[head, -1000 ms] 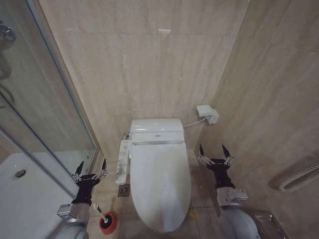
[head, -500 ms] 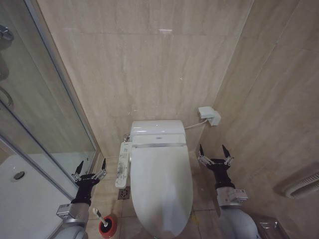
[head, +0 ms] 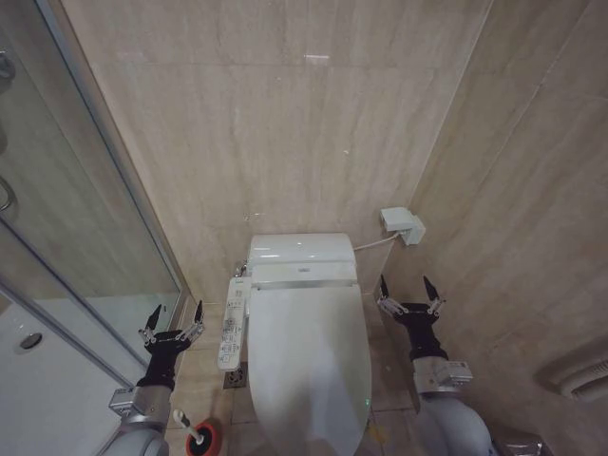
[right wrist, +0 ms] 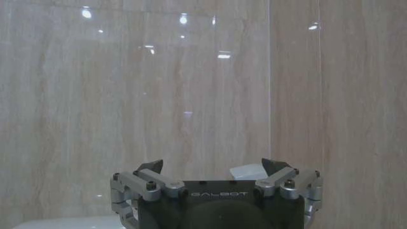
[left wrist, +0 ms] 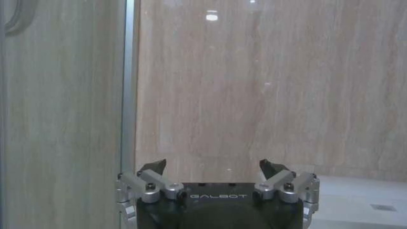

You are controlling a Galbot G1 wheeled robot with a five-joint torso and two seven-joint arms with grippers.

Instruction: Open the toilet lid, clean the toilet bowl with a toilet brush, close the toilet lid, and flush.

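With the toilet lid [head: 309, 366] lying closed, both empty claws, left [head: 172, 317] and right [head: 407, 290], are hanging spread open beside it, risking slipping off its glossy edge.

Glossy white plastic toilet lid [head: 309, 366]; polished beige stone-look wall tiles [head: 285, 123]; smooth glass shower panel [head: 66, 199] with metal frame.

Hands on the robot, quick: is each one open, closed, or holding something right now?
Left hand: open, empty, raised beside the toilet.
Right hand: open, empty, raised on the other side.
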